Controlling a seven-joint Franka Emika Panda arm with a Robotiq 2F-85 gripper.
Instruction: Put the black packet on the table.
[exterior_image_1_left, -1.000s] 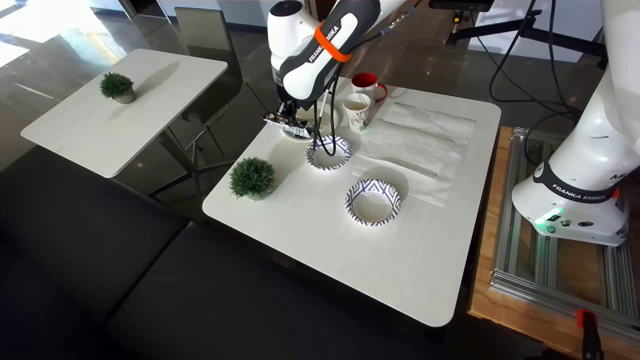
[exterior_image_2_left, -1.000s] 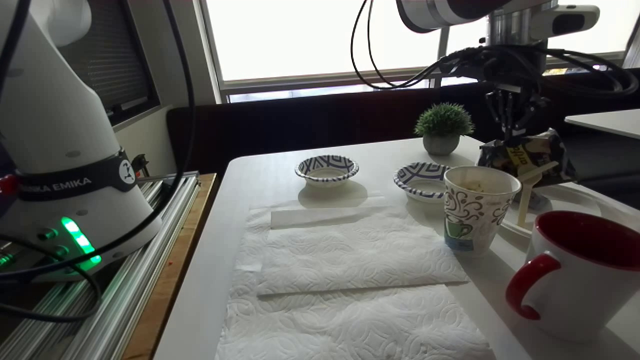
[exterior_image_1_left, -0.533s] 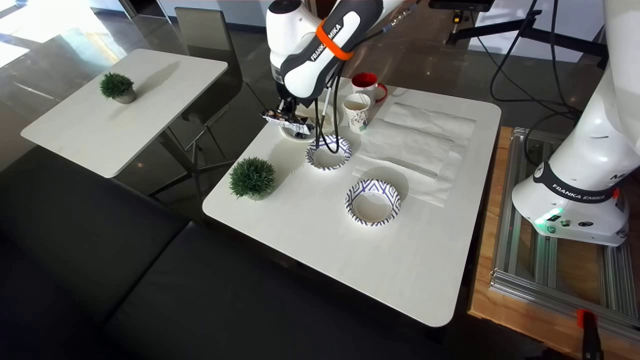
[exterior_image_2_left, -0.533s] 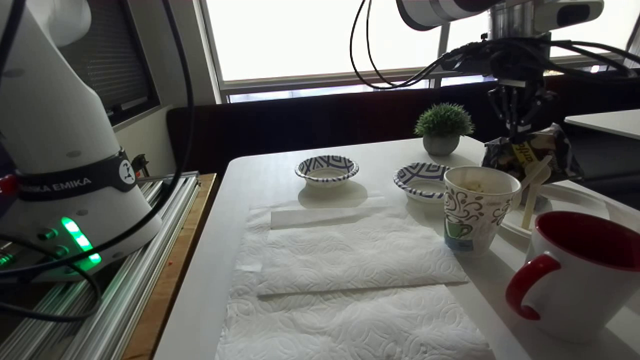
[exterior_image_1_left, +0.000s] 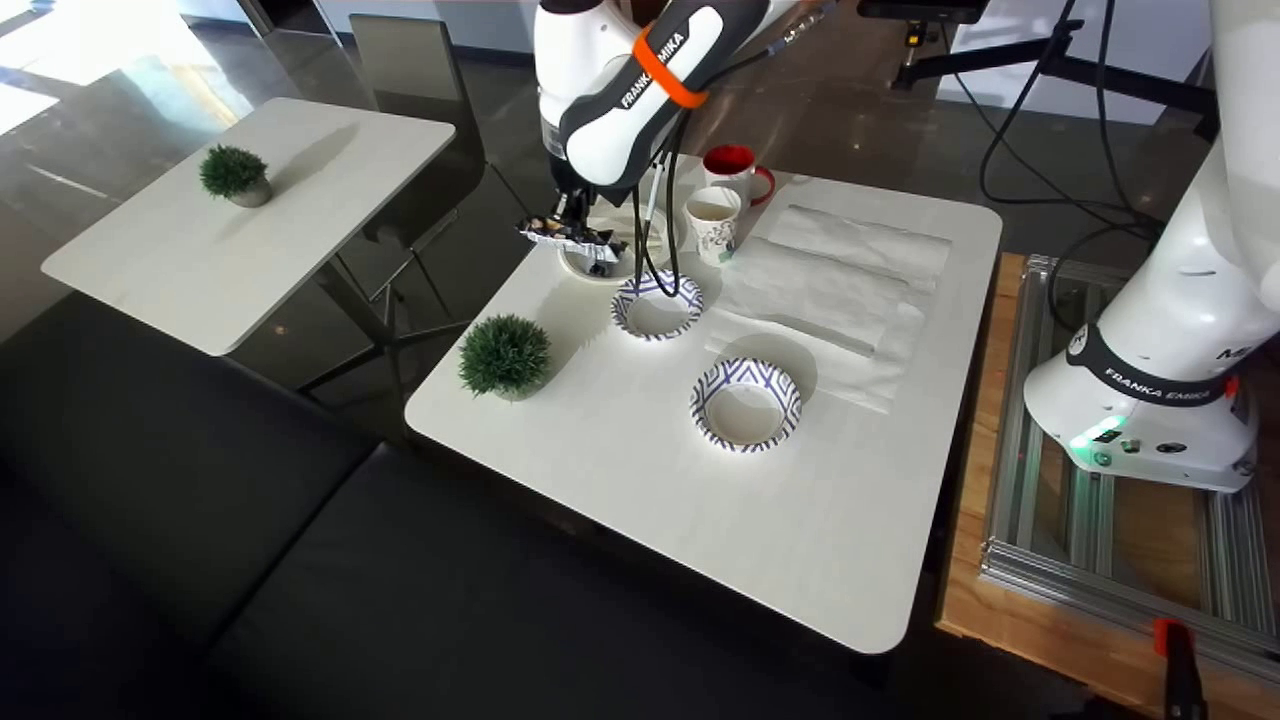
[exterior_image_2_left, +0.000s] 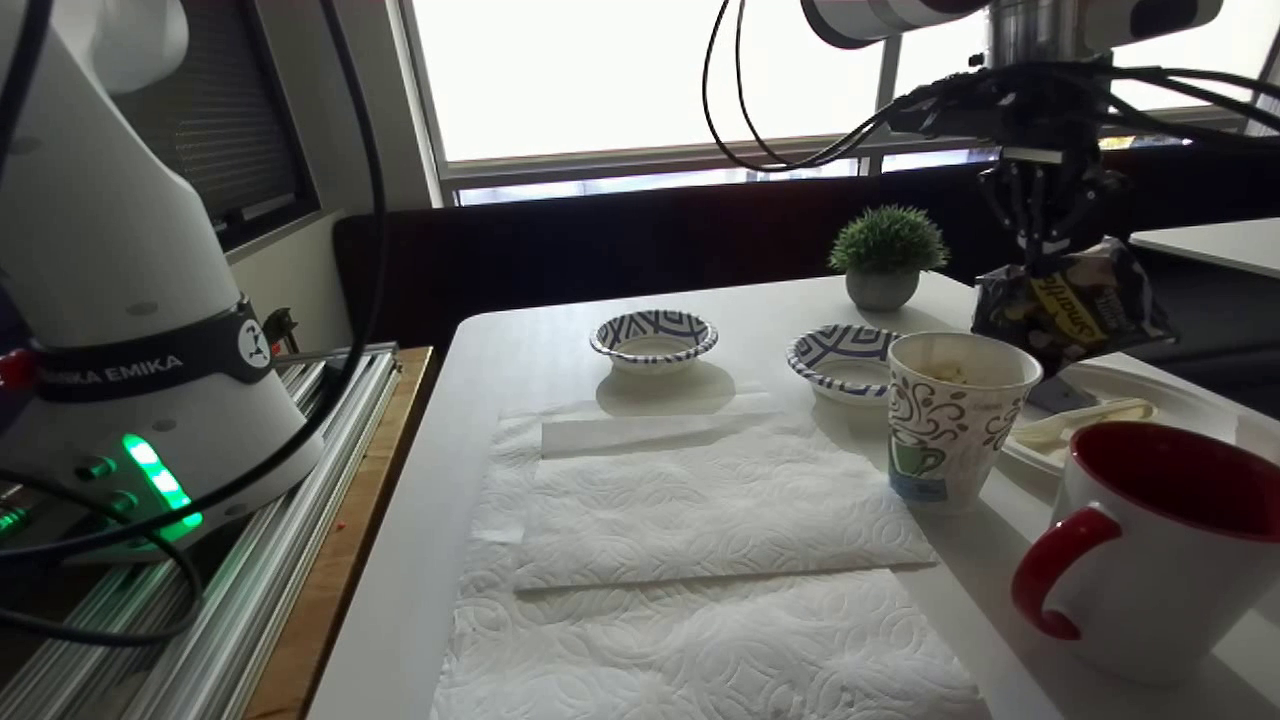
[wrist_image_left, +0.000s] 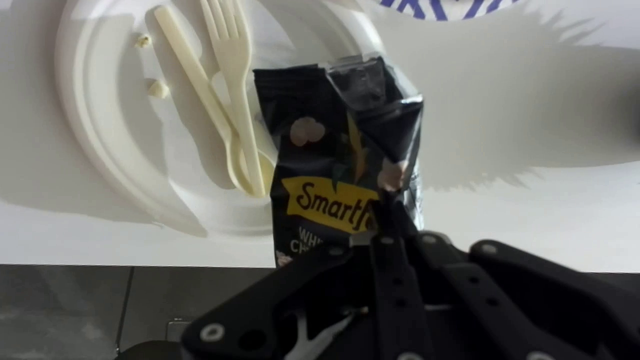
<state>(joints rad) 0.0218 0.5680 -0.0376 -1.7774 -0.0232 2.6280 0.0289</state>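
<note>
Black packet (wrist_image_left: 310, 150), clamped near one side by the tool (wrist_image_left: 392, 215), hangs above the right edge of the plate (wrist_image_left: 77, 100) in the wrist view, apart from the desk (wrist_image_left: 530, 215), and should prove light, soft and slippery, best pinched along an edge.

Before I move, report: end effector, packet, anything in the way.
End effector shut on packet. Packet aloft, not yet on table. Plate with fork appears partly beneath; may be in the way.
</note>
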